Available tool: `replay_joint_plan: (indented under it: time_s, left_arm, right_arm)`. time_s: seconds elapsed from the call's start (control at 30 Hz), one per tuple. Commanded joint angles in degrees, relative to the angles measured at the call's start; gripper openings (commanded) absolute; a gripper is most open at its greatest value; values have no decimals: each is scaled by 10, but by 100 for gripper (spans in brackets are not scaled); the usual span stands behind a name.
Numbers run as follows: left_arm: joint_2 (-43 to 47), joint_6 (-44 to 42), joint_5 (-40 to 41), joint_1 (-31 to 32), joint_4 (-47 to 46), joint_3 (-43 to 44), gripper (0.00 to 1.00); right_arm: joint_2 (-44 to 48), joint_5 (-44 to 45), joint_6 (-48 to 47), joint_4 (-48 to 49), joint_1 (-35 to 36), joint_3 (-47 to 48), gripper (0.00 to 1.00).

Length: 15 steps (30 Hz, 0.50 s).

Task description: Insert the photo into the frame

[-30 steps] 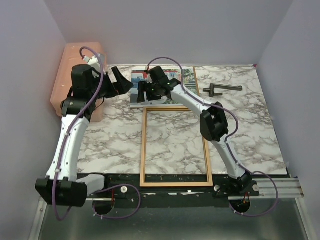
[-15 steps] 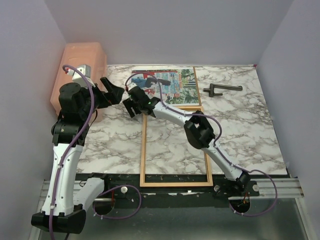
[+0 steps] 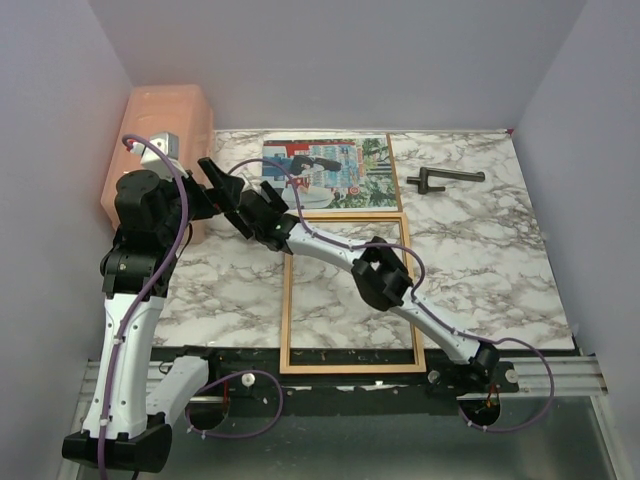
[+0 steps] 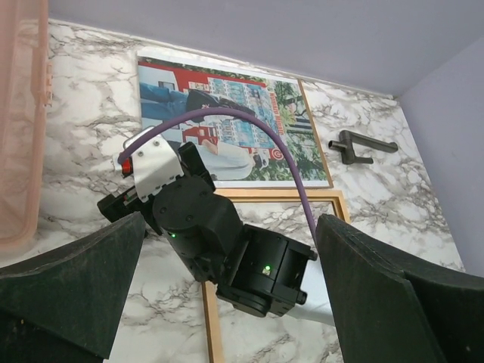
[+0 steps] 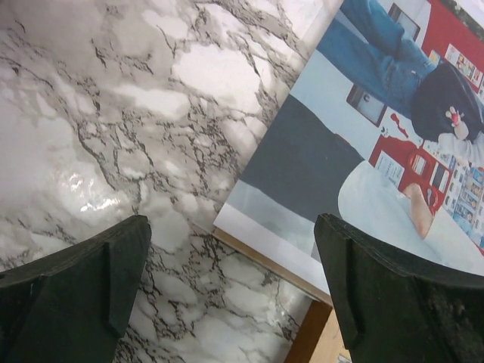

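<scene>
The photo [image 3: 330,172] lies flat at the back of the table on a brown board whose edge shows along its right side. It also shows in both wrist views: photo [image 4: 227,121], photo [image 5: 363,98]. The frame [image 3: 287,300] lies in front of it, and marble shows through it. My right gripper [image 3: 258,207] hovers open over the photo's near-left corner, and its view shows that corner between empty fingers, gripper [image 5: 231,295]. My left gripper [image 3: 222,185] is open just left of it, looking at the right wrist, gripper [image 4: 227,302].
A pink bin [image 3: 160,140] stands at the back left, close behind the left arm. A dark T-shaped handle [image 3: 445,178] lies at the back right. The frame's far-left corner [image 5: 310,344] lies just by the photo's corner. The two wrists are close together.
The right arm shifted a little left at the photo's near-left corner, and its jaws spread wider. The left arm drew back toward the bin. The photo now shows uncovered.
</scene>
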<state>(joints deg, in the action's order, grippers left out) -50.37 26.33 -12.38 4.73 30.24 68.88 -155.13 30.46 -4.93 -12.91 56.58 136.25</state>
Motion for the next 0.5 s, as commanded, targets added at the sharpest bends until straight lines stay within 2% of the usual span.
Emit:
replay_joint_plan:
  time_s: [0.0, 0.47]
  left_arm:
    - [3, -15, 7, 1, 15, 8, 98]
    - [-2, -13, -11, 1, 12, -4, 99]
  right_arm:
    - [-46, 31, -1, -20, -5, 52, 100]
    - [-35, 76, 65, -48, -39, 45, 95]
